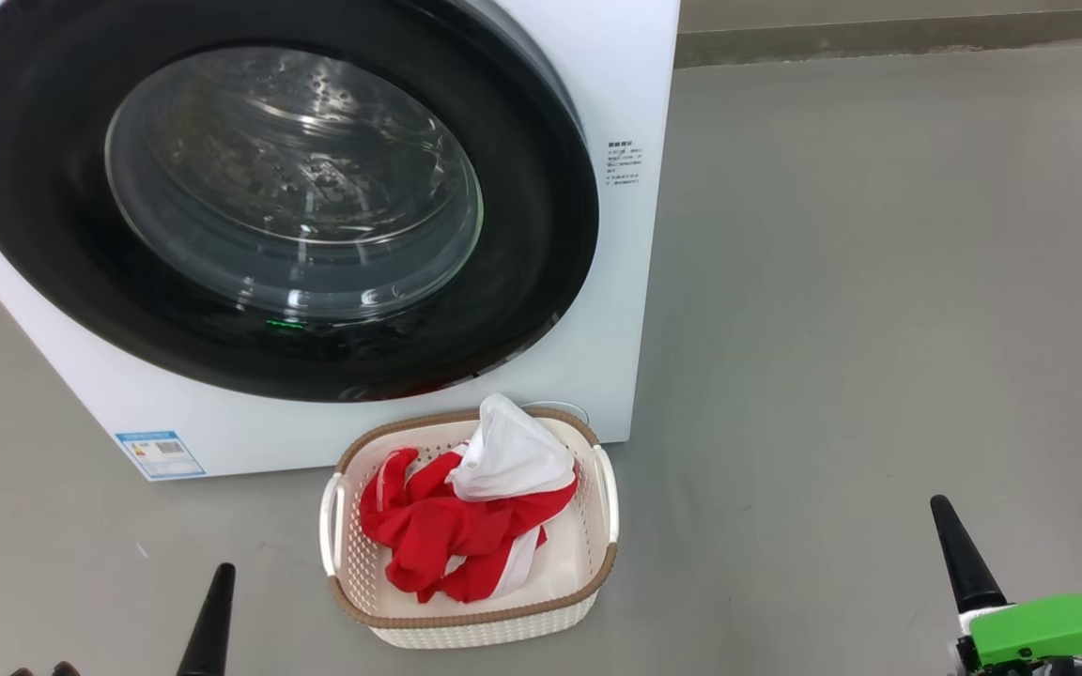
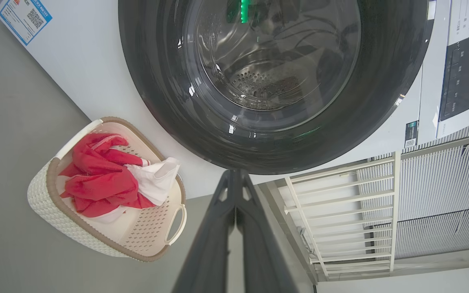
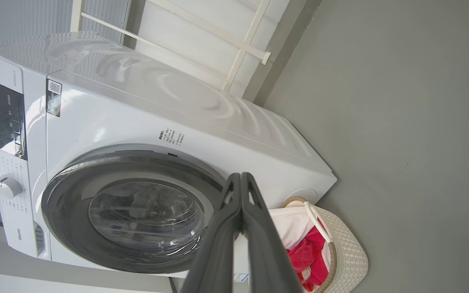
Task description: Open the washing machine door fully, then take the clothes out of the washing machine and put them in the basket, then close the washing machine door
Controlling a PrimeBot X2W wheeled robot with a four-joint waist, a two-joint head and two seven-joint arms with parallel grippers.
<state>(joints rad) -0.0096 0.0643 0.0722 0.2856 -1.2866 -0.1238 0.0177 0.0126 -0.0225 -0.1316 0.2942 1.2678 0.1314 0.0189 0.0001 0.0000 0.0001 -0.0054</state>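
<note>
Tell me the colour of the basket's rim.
Brown, on a cream-white basket; clearest in the head view.

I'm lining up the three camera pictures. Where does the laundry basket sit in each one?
Head view: basket at bottom centre, below the washing machine door.
Left wrist view: basket at lower left.
Right wrist view: basket at lower right, near the bottom edge.
Shared landmark: that round black door, next to the basket in all three.
</note>
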